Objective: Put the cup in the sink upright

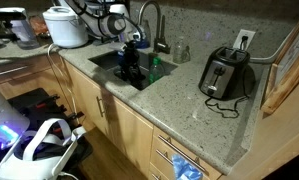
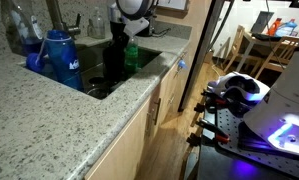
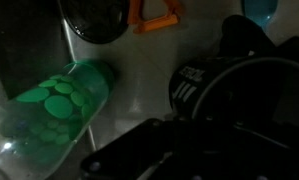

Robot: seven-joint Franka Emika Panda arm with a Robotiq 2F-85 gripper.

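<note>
A translucent green cup [image 3: 54, 110] with lighter green spots stands upright on the sink floor at the left of the wrist view. A green shape, likely the same cup, shows beside the arm inside the sink in both exterior views [image 1: 156, 67] [image 2: 132, 55]. My gripper [image 3: 194, 140] is down inside the sink [image 1: 104, 62], to the right of the cup and apart from it. It is a dark mass in shadow and its fingers cannot be made out. In the exterior views the black gripper shows in the sink.
A dark drain [image 3: 94, 20] and an orange item [image 3: 154, 15] lie at the far end of the sink floor. A faucet [image 1: 154, 20] stands behind the sink. A toaster [image 1: 224, 75], a white cooker [image 1: 67, 27] and a blue bottle [image 2: 59, 60] stand on the granite counter.
</note>
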